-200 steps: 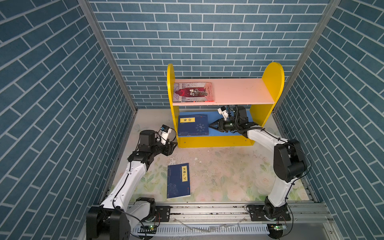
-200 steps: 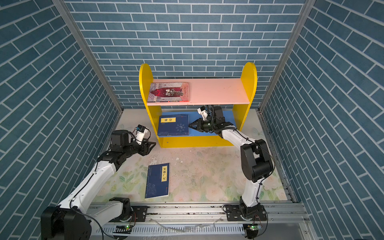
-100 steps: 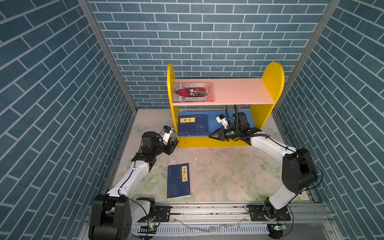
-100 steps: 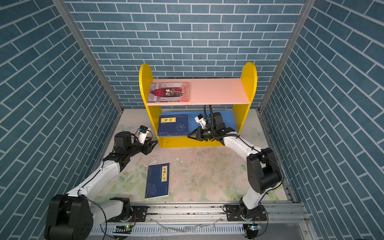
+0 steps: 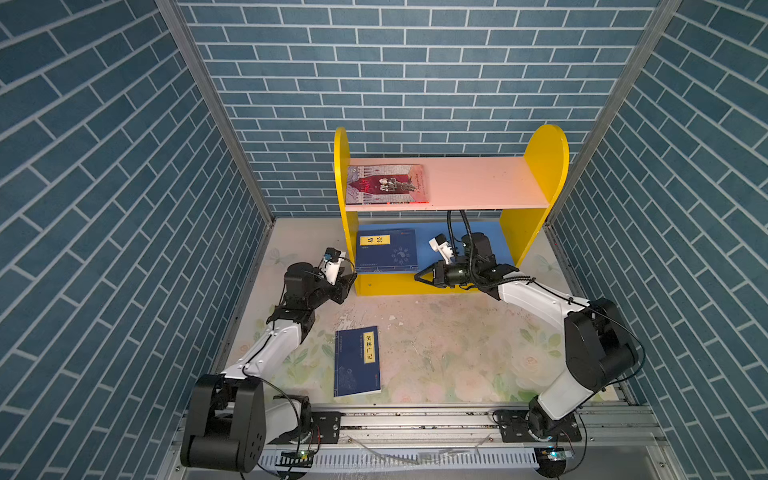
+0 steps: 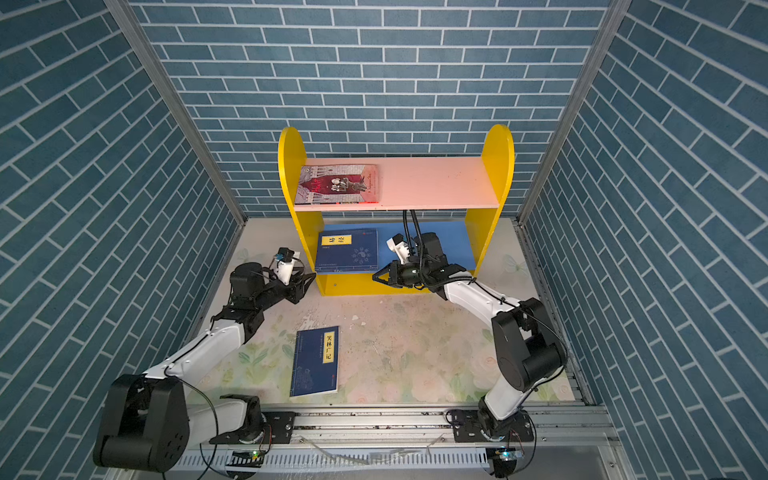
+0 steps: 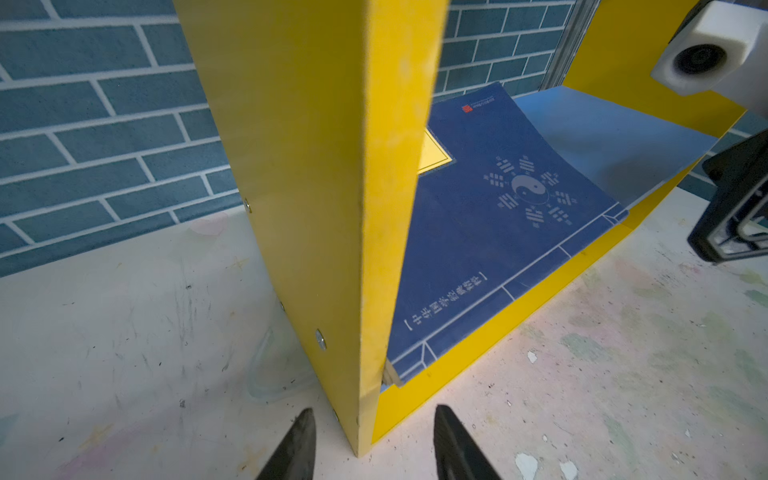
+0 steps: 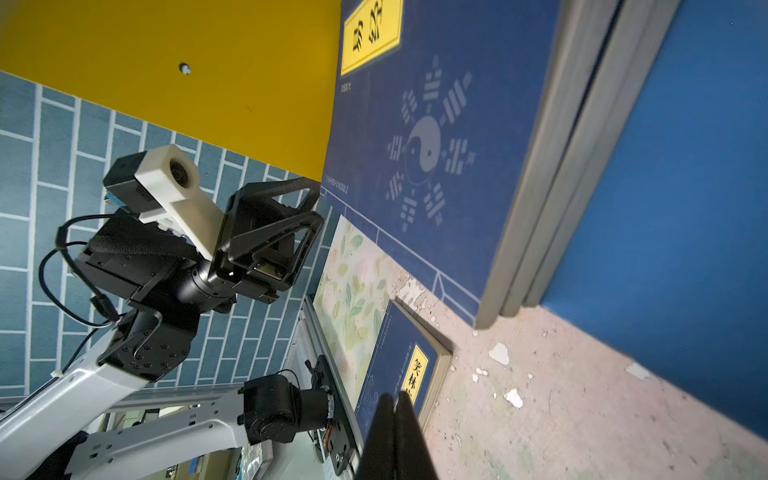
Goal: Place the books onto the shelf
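The shelf point(image 5: 540, 166) point(image 6: 496, 166) stands at the back. A grey-and-red book point(image 5: 386, 184) point(image 6: 338, 184) lies on its pink upper board. A stack of navy books point(image 5: 388, 249) point(image 6: 348, 250) point(image 7: 498, 216) point(image 8: 436, 137) lies at the left end of the blue lower board. Another navy book point(image 5: 357, 360) point(image 6: 316, 360) point(image 8: 399, 374) lies flat on the floor in front. My left gripper point(image 5: 351, 280) point(image 6: 308, 279) point(image 7: 374, 409) is open, its jaws apart either side of the shelf's left front corner without touching it. My right gripper point(image 5: 417, 279) point(image 6: 374, 279) point(image 8: 392, 397) is shut and empty, in front of the lower board.
Blue brick-pattern walls point(image 5: 124, 208) close in the left, right and back. The floral floor mat point(image 5: 457, 353) runs from the shelf to the metal rail point(image 5: 415, 419) at the front. The right half of both shelf boards is bare.
My right gripper has drawn back out of the lower shelf toward the front and has shut. My left gripper has moved in to the shelf's left front corner, its jaws narrowing.
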`<state>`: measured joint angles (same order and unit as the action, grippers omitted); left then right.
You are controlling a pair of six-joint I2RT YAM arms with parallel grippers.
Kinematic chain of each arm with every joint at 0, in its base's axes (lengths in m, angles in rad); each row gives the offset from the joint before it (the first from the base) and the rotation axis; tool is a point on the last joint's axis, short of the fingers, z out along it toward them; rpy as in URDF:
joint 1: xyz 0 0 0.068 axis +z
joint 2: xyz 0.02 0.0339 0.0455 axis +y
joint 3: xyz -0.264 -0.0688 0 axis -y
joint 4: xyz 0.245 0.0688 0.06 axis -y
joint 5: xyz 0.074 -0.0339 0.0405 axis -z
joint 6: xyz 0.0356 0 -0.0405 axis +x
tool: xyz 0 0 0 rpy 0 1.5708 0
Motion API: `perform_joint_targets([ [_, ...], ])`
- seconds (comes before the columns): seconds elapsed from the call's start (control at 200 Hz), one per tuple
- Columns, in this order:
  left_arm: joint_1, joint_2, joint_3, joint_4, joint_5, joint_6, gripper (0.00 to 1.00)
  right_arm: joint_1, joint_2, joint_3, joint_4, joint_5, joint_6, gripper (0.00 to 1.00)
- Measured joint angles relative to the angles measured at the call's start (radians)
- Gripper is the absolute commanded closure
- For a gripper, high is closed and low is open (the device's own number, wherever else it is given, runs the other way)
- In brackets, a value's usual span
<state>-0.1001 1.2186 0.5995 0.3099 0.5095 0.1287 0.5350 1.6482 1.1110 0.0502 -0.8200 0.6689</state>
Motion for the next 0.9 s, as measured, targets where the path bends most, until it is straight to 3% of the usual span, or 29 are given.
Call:
perform_joint_targets([
  [0.9, 0.0, 0.04, 0.0, 0.046, 0.0, -0.008, 0.6, 0.036, 0.085, 0.061, 0.018, -0.001, 0.011, 0.95],
])
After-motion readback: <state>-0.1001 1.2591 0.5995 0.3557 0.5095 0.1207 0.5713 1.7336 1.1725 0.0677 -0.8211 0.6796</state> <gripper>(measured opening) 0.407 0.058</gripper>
